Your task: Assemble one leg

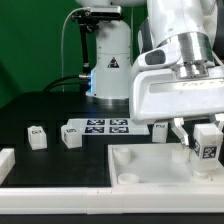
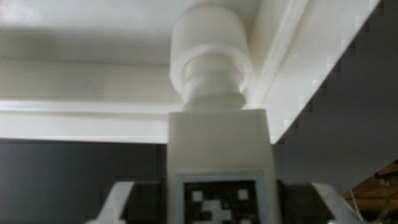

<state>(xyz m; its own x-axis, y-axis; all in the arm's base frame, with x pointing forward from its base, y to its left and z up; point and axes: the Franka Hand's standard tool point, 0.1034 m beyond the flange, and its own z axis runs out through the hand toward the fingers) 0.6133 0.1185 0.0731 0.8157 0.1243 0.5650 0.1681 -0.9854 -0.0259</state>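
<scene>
Over the tabletop (image 1: 140, 172), by its near edge toward the exterior view's right: the leg (image 1: 208, 147) held in the claw (image 1: 206, 139).
Both fingers (image 2: 114, 206) are closed against the leg's sides, its tagged face toward the cameras. In the wrist view its ridged round end points at the round socket at the tabletop's corner; I cannot tell if they touch. Beyond the tabletop's far edge, the dark desk (image 1: 30, 108) carries the marker board (image 1: 100, 127) and three other tagged legs (image 1: 37, 137).
</scene>
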